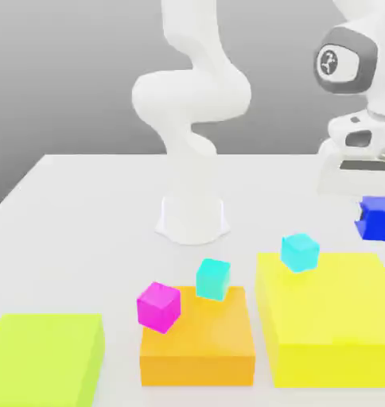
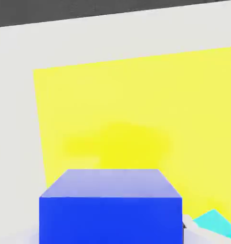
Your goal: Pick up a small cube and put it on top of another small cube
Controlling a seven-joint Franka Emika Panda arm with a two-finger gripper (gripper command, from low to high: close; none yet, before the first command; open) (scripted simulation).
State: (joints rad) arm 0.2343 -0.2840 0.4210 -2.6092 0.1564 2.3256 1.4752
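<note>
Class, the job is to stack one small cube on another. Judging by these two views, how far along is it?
Done: the pick-up. The hand is shut on the blue cube, held clear of the table. In hand: carrying it above the yellow block. Left: setting it on another small cube, perhaps the cyan cube on that block.

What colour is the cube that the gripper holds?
The cube is royal blue; the hand view shows it best.

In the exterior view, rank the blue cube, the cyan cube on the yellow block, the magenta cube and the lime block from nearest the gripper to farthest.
1. Blue cube: at the gripper, right edge.
2. Cyan cube: on the yellow block, just left.
3. Magenta cube: by the orange block's left corner.
4. Lime block: far left.
</note>
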